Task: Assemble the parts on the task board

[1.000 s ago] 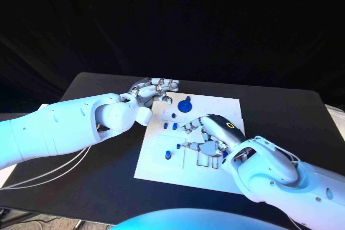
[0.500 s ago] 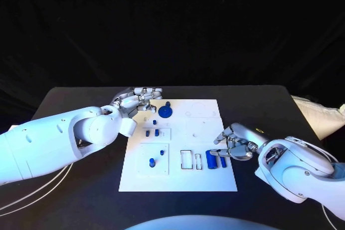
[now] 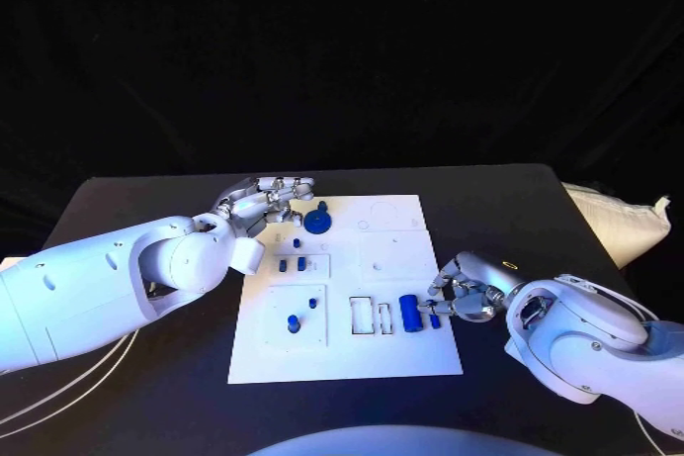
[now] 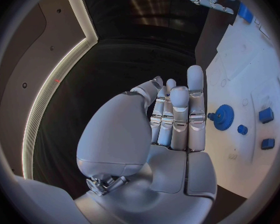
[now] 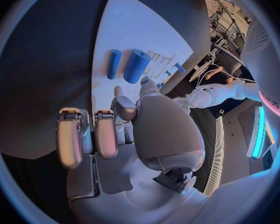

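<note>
Black table (image 3: 542,219) — dark backdrop

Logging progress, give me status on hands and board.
Left hand open, empty, at board's far corner. Right hand empty beside two blue cylinders. Nothing blocking.

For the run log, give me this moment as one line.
left hand: empty, at task board far-left corner by blue gear | right hand: empty, beside two blue cylinders | phase: between grasps

Left arm hides task board (image 3: 399,278) corner; small blue parts (image 3: 293,264) too small to identify.
</note>
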Motion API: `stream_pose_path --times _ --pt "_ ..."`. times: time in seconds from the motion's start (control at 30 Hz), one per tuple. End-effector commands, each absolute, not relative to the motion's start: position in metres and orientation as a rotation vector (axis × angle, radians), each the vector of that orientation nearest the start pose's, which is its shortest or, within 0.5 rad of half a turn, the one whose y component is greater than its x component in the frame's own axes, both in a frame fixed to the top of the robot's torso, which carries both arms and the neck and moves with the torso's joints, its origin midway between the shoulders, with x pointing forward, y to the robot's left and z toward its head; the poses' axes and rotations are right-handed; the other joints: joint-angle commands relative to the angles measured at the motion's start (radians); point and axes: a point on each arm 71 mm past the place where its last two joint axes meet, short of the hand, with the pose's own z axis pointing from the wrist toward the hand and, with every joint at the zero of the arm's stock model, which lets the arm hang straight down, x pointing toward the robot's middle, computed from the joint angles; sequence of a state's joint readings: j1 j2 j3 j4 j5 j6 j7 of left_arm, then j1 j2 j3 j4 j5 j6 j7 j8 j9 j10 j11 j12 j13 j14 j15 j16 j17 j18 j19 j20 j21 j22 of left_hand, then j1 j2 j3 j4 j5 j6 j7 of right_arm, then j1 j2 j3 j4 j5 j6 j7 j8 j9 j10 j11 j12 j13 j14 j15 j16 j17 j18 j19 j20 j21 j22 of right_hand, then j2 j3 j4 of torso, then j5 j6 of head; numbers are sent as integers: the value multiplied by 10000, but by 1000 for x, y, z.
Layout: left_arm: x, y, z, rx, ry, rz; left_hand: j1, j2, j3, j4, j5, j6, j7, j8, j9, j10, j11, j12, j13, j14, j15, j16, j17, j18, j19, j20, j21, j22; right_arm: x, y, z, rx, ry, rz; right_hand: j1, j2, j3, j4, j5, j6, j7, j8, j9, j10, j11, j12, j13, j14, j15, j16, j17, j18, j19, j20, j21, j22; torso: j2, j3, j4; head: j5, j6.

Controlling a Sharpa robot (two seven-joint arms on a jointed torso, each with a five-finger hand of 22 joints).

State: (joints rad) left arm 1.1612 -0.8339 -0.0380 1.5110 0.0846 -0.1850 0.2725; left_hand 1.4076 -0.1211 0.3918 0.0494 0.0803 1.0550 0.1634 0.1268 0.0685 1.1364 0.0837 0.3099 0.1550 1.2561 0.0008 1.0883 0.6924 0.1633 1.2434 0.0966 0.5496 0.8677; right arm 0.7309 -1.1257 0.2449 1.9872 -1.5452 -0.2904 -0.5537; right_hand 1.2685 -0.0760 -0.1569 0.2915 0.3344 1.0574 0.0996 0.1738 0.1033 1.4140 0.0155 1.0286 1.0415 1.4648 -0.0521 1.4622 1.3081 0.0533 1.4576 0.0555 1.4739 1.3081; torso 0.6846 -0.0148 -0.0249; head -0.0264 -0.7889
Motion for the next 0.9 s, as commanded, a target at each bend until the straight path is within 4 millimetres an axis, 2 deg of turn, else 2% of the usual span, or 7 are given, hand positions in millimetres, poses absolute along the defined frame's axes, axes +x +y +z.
stream_pose_path --times 0.03,0.2,0.37,0.53,0.63,0.77,0.9 --pt "481 200 -205 -12796 15843 -16295 -86 43 -42 9 52 -65 -22 37 -5 -56 -6 30 13 -63 23 5 10 179 -12 58 -54 -13 354 -228 -237 1497 19499 4158 -124 14 -63 7 61 -72 -5 55 11 -88 2 -66 -17 656 -3 -5 406 -106 5 30 23 924 1 -26 70 -27 -63" --pt "481 200 -205 -12801 15835 -16283 -89 47 -44 11 53 -67 -23 39 -4 -59 -6 35 15 -65 24 4 3 179 -12 59 -56 -14 355 -226 -240 1440 19580 4163 -34 44 -80 -21 139 -46 -18 136 47 -140 -7 -93 31 648 -7 -19 388 -102 -10 33 13 911 -12 -59 127 -35 -82" --pt "480 200 -205 -12796 15849 -16306 -98 48 -50 15 53 -71 -22 42 -4 -66 -5 44 17 -72 26 -1 -15 179 -12 61 -59 -17 354 -221 -243 1440 19596 4296 155 25 -101 -49 144 -48 -26 208 79 -199 -15 -154 58 635 -12 -50 342 -94 -35 31 -8 883 6 -38 83 7 -100" --pt "479 199 -205 -12791 15895 -16346 -98 48 -50 15 53 -71 -22 42 -4 -66 -5 44 17 -72 26 -1 -15 179 -12 61 -59 -17 353 -215 -246 1383 19686 4446 232 35 -119 -43 68 -82 -21 232 89 -247 -11 -247 19 626 -12 -73 305 -86 -60 30 -30 849 6 -38 133 -20 -125" --pt "478 199 -204 -12791 15919 -16367 -106 46 -57 17 53 -75 -21 43 -4 -72 -4 49 18 -75 27 0 -20 179 -13 63 -61 -19 353 -213 -247 1350 19747 4484 243 46 -123 -38 47 -89 -20 238 92 -251 -10 -249 29 626 -11 -72 308 -86 -61 30 -31 849 10 -47 114 -16 -130" --pt "477 199 -204 -12792 15940 -16380 -106 46 -57 17 53 -75 -21 43 -4 -72 -4 49 18 -75 27 0 -20 179 -13 63 -61 -19 353 -211 -251 1251 19913 4485 295 101 -117 -40 28 -77 -25 273 107 -258 -13 -256 53 628 -12 -70 316 -87 -58 31 -28 855 -1 -45 155 -24 -152" --pt "477 200 -204 -12800 15942 -16368 -106 46 -57 17 53 -75 -21 43 -4 -72 -4 49 18 -75 27 0 -20 179 -13 63 -61 -19 353 -208 -255 1223 20059 4501 370 199 -102 -43 43 -67 -31 315 124 -257 -18 -251 101 631 -15 -67 328 -89 -55 29 -26 863 12 -48 167 -22 -160"
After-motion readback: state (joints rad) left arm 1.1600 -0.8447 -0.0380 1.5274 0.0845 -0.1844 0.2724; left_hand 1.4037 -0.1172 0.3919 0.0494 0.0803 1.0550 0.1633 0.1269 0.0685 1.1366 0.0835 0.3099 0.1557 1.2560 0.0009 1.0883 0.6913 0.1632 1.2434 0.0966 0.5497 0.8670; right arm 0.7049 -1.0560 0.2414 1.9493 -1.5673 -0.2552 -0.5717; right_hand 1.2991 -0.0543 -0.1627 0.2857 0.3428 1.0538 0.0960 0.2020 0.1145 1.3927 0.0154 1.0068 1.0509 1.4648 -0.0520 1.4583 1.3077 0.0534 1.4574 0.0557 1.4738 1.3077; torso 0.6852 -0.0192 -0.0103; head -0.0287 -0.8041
